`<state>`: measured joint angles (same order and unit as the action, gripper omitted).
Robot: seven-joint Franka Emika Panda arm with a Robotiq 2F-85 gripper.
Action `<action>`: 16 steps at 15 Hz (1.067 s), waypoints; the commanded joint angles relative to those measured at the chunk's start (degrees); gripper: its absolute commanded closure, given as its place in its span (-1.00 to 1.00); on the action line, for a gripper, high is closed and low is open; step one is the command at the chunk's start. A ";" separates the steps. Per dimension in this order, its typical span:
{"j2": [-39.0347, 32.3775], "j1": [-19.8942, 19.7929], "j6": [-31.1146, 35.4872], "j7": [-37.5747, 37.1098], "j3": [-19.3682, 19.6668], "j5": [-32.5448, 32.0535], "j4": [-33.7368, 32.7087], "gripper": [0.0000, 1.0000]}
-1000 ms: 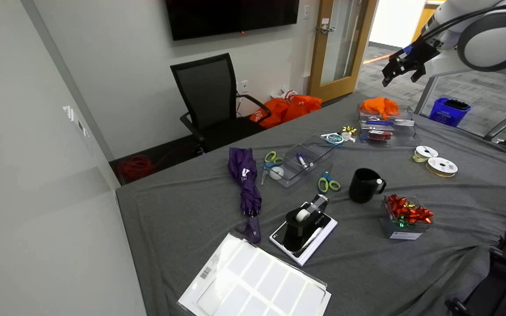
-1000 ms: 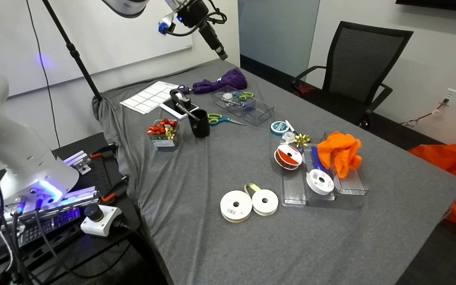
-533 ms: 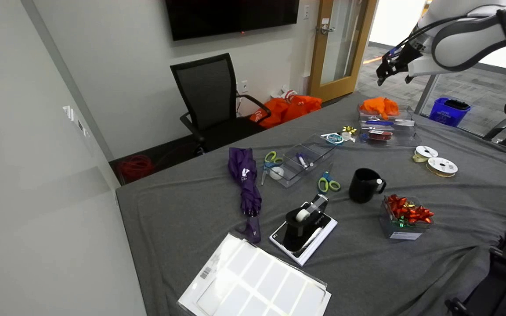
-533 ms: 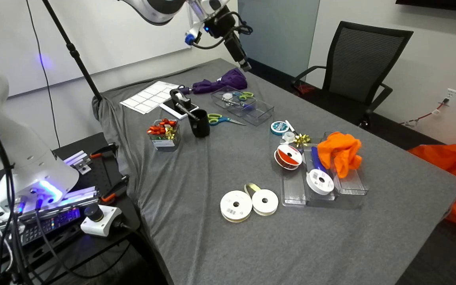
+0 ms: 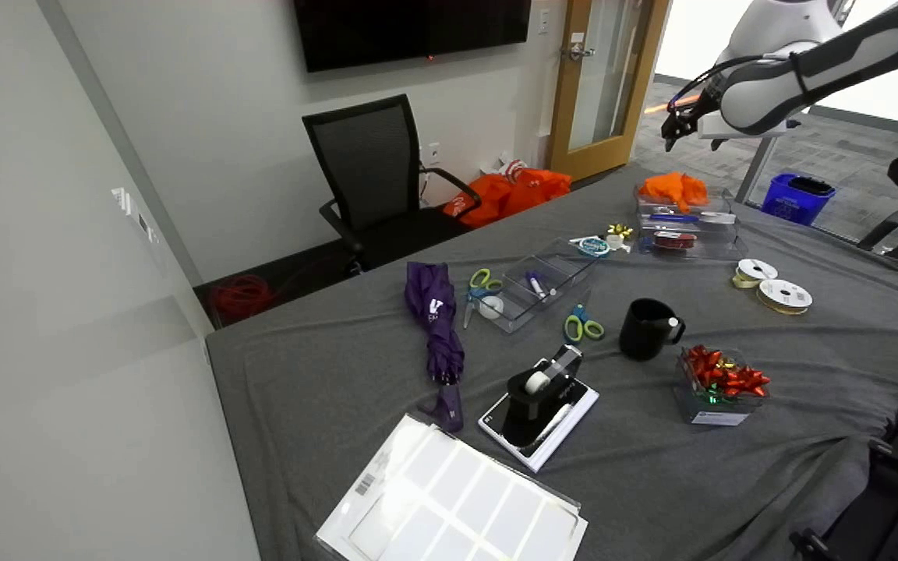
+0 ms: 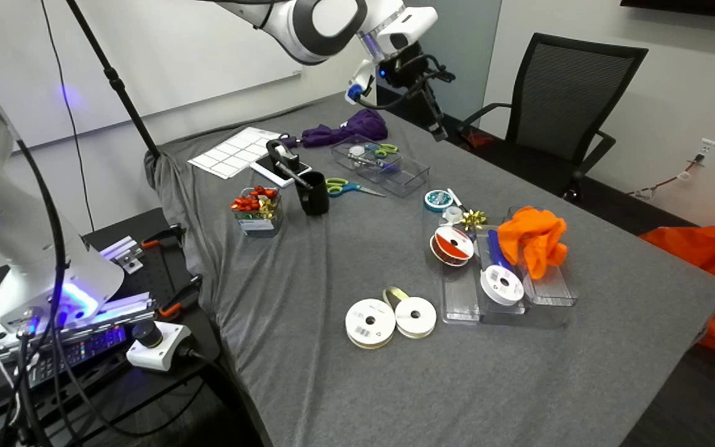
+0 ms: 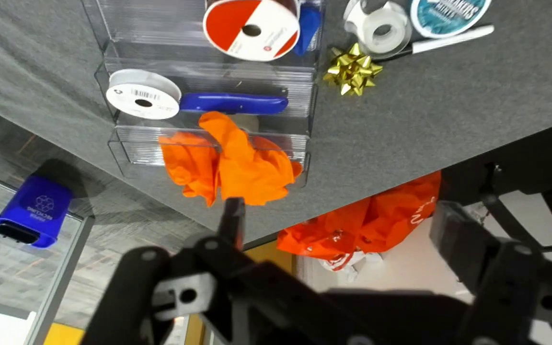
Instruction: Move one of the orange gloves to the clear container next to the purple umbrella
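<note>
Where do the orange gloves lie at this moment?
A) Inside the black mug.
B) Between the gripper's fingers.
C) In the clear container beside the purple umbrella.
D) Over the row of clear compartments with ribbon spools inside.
D: in the wrist view the orange gloves are draped over a clear compartment, next to the one with a white ribbon spool, and the open gripper holds nothing.
</note>
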<state>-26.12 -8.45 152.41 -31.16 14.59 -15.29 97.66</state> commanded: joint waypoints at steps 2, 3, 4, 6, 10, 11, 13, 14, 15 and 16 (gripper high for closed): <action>-9.40 0.28 1.84 0.41 5.44 1.12 -10.20 -1.00; -10.82 -0.12 1.98 0.85 6.14 1.40 -11.73 -1.00; -12.22 -0.98 2.64 1.82 6.27 2.14 -13.17 -1.00; -15.34 -1.32 3.33 1.74 8.03 2.40 -16.16 -1.00; -15.83 -0.91 2.78 0.22 9.68 1.15 -15.55 -1.00; -17.20 -0.94 2.93 0.20 10.51 1.15 -16.56 -1.00; -18.72 -0.98 3.10 0.18 11.16 1.15 -17.81 -1.00; -18.97 -0.98 3.11 0.18 11.18 1.15 -18.18 -1.00; -19.11 -0.97 3.11 0.18 11.18 1.15 -18.47 -1.00; -19.18 -0.97 3.11 0.18 11.18 1.15 -18.68 -1.00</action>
<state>-45.30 -9.41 155.52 -30.98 25.77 -14.14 78.98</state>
